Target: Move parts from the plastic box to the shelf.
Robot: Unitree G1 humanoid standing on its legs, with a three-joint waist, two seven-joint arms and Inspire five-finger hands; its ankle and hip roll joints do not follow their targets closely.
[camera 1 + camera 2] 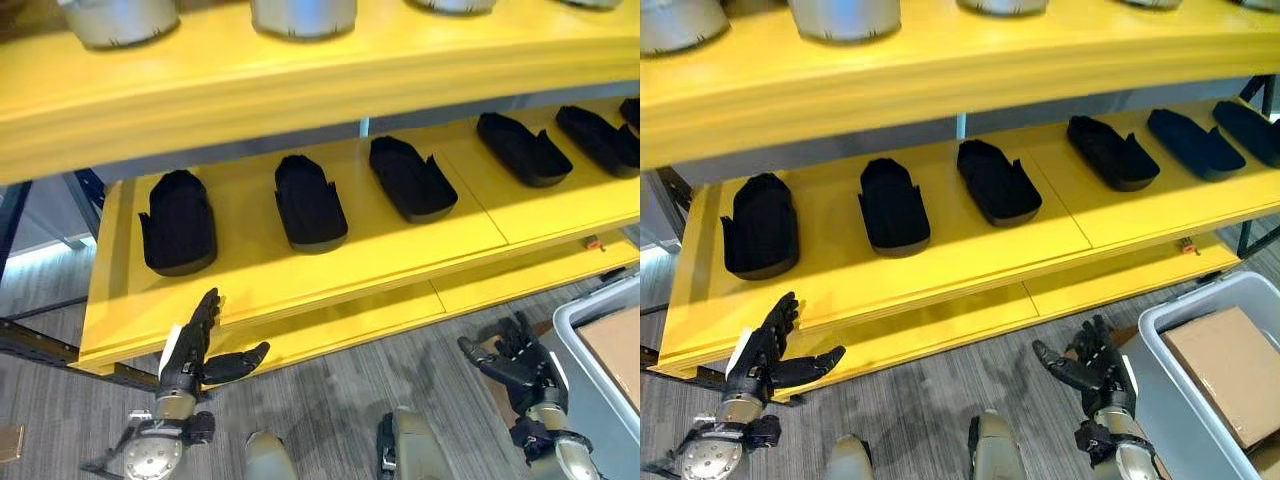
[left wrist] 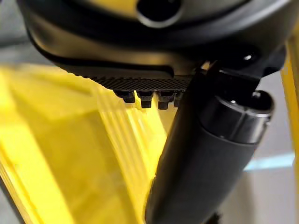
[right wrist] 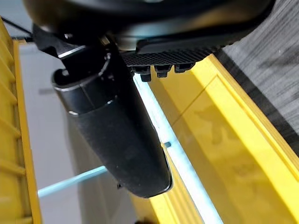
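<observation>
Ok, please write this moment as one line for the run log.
left hand: open, empty, by shelf front edge | right hand: open, empty, beside plastic box | black parts: in row on shelf | box holds cardboard

Your two head eyes looked down from above at the yellow shelf and the grey floor, and they shared almost the same scene, only slightly shifted sideways. Each wrist camera sat very close behind its own hand and faced along it toward the shelf's yellow boards.
</observation>
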